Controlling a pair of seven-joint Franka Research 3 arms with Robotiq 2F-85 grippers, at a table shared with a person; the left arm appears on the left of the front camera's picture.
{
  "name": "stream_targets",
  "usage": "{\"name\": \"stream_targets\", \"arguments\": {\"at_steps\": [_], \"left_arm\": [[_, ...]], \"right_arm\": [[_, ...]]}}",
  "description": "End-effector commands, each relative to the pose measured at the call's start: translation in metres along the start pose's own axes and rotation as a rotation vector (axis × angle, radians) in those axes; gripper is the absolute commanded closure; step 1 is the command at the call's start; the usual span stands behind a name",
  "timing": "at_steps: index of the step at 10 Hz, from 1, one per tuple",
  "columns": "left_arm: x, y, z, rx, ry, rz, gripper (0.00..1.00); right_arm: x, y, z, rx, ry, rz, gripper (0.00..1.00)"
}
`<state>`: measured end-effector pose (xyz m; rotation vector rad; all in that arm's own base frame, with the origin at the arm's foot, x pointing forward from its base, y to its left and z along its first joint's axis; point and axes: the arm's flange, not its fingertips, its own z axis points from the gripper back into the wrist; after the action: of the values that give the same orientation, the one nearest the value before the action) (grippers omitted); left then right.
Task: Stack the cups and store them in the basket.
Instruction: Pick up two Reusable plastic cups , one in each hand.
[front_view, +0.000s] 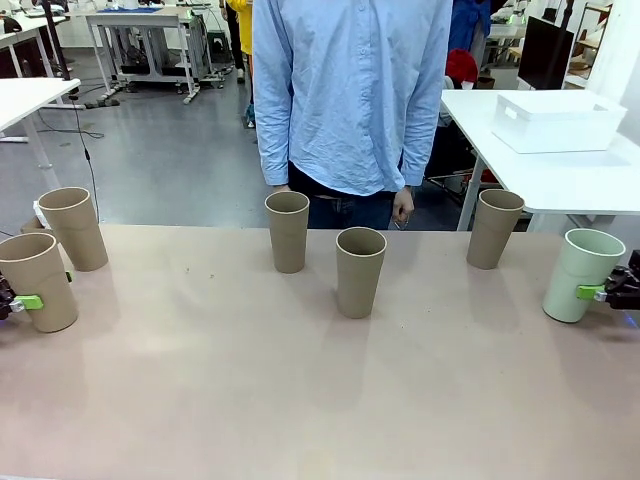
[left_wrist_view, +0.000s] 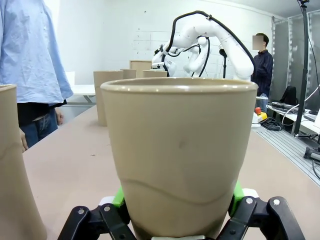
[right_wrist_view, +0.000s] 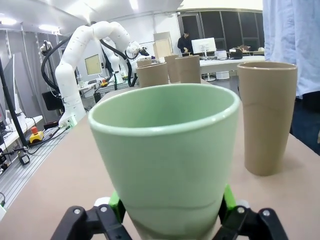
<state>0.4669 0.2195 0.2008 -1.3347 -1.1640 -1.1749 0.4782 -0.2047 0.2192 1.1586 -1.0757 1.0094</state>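
Several tan cups stand on the table. One tan cup (front_view: 38, 282) (left_wrist_view: 180, 150) at the far left sits between the green pads of my left gripper (front_view: 28, 300) (left_wrist_view: 177, 202), which is shut on its lower body. Another tan cup (front_view: 72, 228) stands just behind it. More tan cups stand at centre left (front_view: 287, 232), centre (front_view: 360, 272) and right (front_view: 495, 229) (right_wrist_view: 266, 117). At the far right, my right gripper (front_view: 596, 292) (right_wrist_view: 170, 205) is shut on the mint-green cup (front_view: 581, 275) (right_wrist_view: 165, 150). The white basket (front_view: 557, 120) rests on a separate white table at the back right.
A person in a light blue shirt (front_view: 350, 90) stands at the far edge, hands down by their sides. The near half of the pinkish table (front_view: 300, 400) is bare. A gap separates this table from the white table (front_view: 600, 185) that carries the basket.
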Motion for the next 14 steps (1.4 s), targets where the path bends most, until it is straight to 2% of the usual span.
{"name": "stream_targets", "arguments": {"at_steps": [1,2,3,6,7,9,11,14], "left_arm": [[0.000,0.000,0.000,0.001,0.002,0.000,0.63],[0.000,0.000,0.000,0.001,0.002,0.000,0.63],[0.000,0.000,0.000,-0.001,0.000,0.003,0.16],[0.037,-0.027,-0.018,0.013,-0.009,-0.034,0.16],[0.052,-0.036,-0.027,0.034,-0.042,-0.049,0.16],[0.071,-0.051,-0.049,0.031,-0.045,-0.073,0.16],[0.071,-0.063,-0.076,0.047,-0.028,-0.054,0.16],[0.075,-0.072,-0.124,0.039,-0.033,-0.060,0.16]], "right_arm": [[0.001,0.000,0.000,0.000,0.000,-0.016,0.45],[0.001,0.000,0.000,0.000,0.000,-0.016,0.45],[-0.001,0.000,0.000,0.000,0.000,0.000,0.13],[0.039,0.045,-0.005,-0.076,-0.037,0.027,0.13],[0.055,0.062,-0.010,-0.080,-0.052,0.002,0.13],[0.076,0.089,-0.023,-0.110,-0.042,0.002,0.13],[0.079,0.119,-0.049,-0.125,-0.049,-0.002,0.13],[0.074,0.146,-0.095,-0.168,-0.060,-0.008,0.13]]}}
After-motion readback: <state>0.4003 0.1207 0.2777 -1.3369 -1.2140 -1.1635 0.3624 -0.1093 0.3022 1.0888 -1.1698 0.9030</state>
